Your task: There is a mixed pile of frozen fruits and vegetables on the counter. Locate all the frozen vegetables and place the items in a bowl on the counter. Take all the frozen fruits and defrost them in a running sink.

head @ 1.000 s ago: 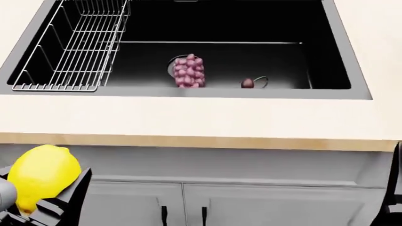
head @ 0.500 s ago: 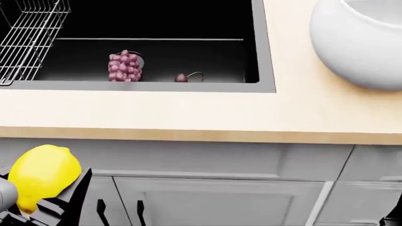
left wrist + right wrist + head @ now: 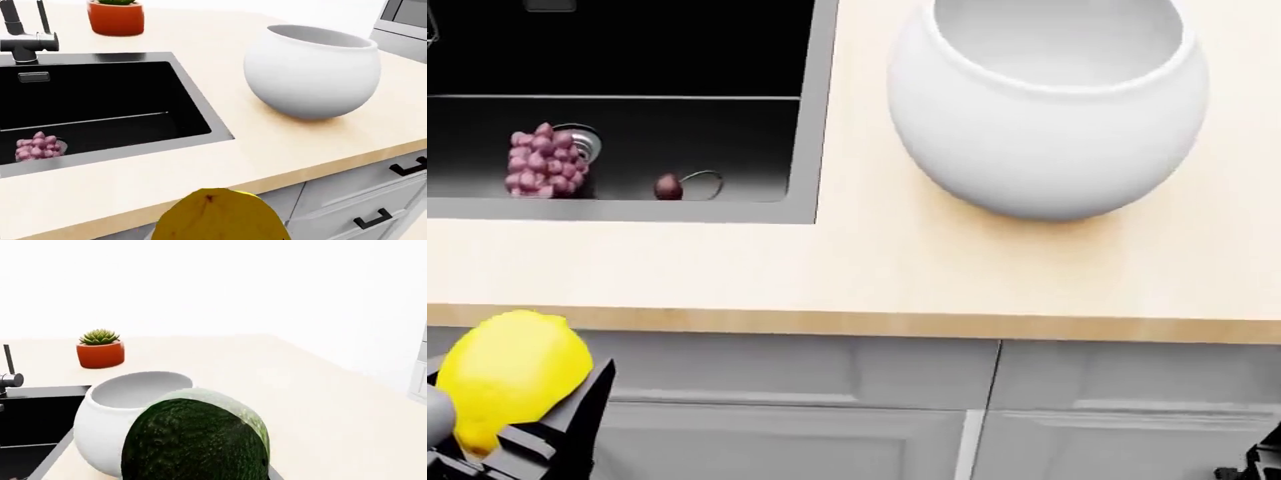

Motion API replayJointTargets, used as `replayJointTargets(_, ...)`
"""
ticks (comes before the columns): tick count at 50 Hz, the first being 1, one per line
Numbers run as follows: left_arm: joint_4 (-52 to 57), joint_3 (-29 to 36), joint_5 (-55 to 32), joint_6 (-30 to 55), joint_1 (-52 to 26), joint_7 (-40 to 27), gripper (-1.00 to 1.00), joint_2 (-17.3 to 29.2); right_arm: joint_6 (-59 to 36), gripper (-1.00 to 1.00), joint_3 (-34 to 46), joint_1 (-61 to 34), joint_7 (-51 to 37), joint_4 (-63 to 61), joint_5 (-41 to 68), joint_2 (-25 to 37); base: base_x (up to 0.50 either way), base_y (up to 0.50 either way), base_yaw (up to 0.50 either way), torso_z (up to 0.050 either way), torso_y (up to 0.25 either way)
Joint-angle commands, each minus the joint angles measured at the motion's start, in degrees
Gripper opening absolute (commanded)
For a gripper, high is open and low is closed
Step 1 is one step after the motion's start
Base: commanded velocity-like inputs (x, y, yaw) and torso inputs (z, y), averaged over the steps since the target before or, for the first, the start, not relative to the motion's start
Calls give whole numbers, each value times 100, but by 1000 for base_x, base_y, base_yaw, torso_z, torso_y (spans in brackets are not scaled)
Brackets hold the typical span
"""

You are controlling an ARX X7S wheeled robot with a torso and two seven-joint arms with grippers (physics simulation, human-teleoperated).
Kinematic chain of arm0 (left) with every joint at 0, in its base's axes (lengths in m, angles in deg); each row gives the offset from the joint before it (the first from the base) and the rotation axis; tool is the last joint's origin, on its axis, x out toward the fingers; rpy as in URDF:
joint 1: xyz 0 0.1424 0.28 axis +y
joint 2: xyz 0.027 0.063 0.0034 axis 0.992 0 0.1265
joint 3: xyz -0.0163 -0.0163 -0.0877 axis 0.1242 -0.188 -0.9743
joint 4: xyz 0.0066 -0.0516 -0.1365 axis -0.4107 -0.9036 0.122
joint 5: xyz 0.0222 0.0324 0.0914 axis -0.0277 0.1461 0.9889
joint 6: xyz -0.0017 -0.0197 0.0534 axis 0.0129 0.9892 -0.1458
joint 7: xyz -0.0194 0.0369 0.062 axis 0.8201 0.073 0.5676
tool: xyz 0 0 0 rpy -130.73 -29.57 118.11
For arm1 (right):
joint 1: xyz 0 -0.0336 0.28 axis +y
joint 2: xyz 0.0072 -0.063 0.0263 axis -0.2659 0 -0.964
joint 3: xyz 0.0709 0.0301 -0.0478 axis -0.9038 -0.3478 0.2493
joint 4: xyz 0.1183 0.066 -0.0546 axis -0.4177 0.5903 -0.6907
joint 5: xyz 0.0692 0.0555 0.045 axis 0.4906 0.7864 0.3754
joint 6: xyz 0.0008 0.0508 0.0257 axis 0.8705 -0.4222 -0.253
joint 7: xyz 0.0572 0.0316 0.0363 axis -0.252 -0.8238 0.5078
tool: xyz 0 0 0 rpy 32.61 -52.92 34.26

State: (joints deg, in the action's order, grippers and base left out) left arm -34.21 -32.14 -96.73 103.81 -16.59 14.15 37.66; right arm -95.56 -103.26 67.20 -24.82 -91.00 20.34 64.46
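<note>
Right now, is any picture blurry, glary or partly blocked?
Head view: even, soft light, sharp; the sink interior is dark. Left wrist view: the lemon fills the lower edge, slightly soft. Right wrist view: background washed out white; the green oval blocks part of the bowl.

Bright, even, sharp renders; soft shading under the bowl (image 3: pixel 1048 130), the sink (image 3: pixel 627 140) interior dark, background washed white.

Simulated home kitchen: black sink (image 3: pixel 627 110) at upper left set in a beige wood-look surface (image 3: pixel 868 270), grey cabinet doors (image 3: pixel 787 400) below, faucet (image 3: pixel 23 35), potted succulent (image 3: pixel 100 348), white bowl (image 3: pixel 1048 110).
</note>
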Motion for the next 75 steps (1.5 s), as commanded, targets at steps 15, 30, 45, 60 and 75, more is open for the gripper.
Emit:
replayJointTargets(15, -171, -46, -142, -115, -251, -289, -100, 138, 100, -100, 34, -32, 421, -111, -448, -124, 432, -298, 0, 0, 1)
replayJointTargets(30, -162, -6, -60, -209, -178, -254, -100, 207, 120, -100, 166, 2, 476, -91, -604, -160, 481, -76, 0, 1, 2)
replayJointTargets(45, -237, 73, 34, -283, -237, -257, -100, 234, 169, -100, 194, 62, 564, -169, -633, -165, 376, -262, 0, 0, 2)
replayJointTargets(60, -277, 154, 227, -468, -106, -187, -100, 273, 383, -100, 264, -310, -419, -9, 907, 773, 267, 0, 0, 0, 2)
replayJointTargets(75, -215, 145, 1, -447, -204, -342, -100, 338, 2419, -100, 962, -1108, -1040, 1076, 5190, 4182, 0, 0, 0, 0, 1)
